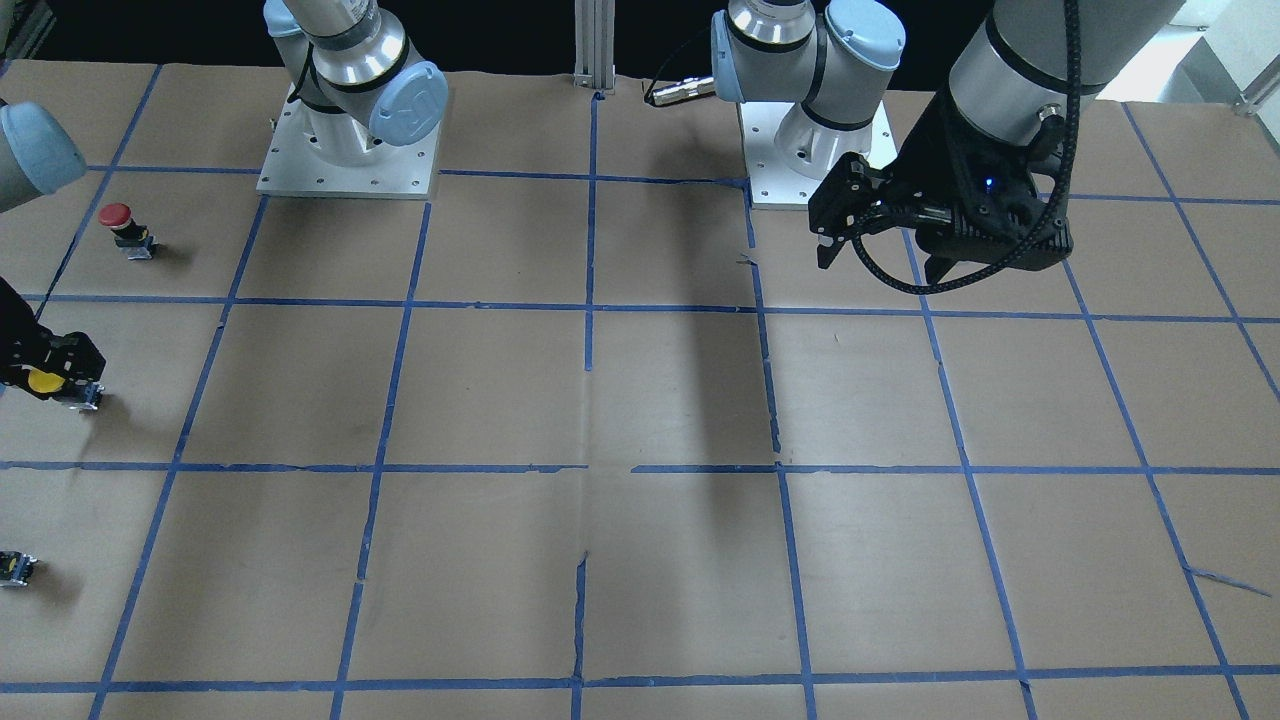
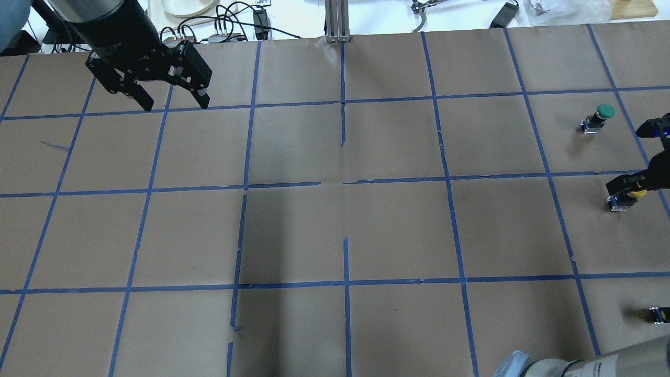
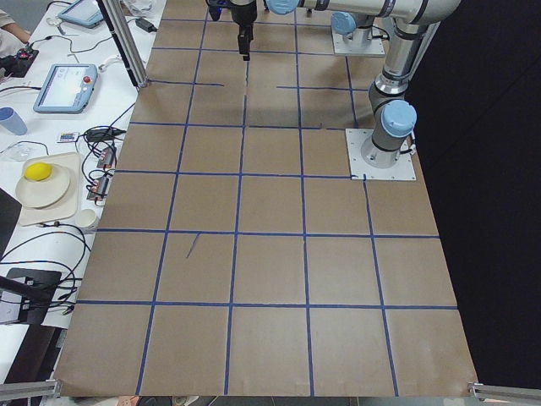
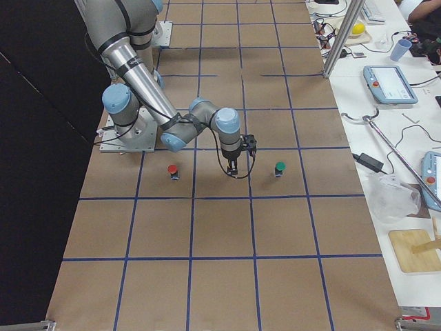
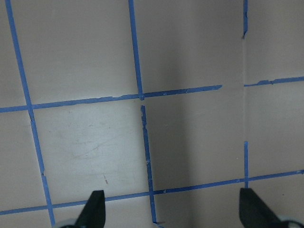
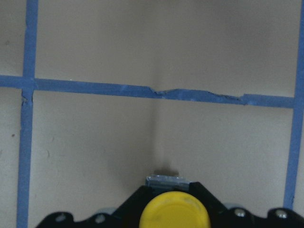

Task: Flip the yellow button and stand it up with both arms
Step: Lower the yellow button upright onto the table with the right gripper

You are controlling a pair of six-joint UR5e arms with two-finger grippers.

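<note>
The yellow button [image 1: 44,381] is at the table's edge on my right side, held in my right gripper [image 1: 55,362], which is shut on its cap. Its grey base points down at the paper; I cannot tell if it touches. In the overhead view the button [image 2: 637,193] sits under the right gripper [image 2: 631,184]. The right wrist view shows the yellow cap [image 6: 175,212] between the black jaws. My left gripper [image 1: 880,262] is open and empty, high over the far left of the table [image 2: 174,103]; its fingertips [image 5: 95,209] frame bare paper.
A red-capped button [image 1: 118,228] stands nearer the robot than the yellow one. A green-capped button [image 2: 599,116] stands beyond it. A tiny dark block with a yellow spot [image 2: 659,314] lies near the right edge. Brown paper with a blue tape grid [image 2: 345,235] covers the table.
</note>
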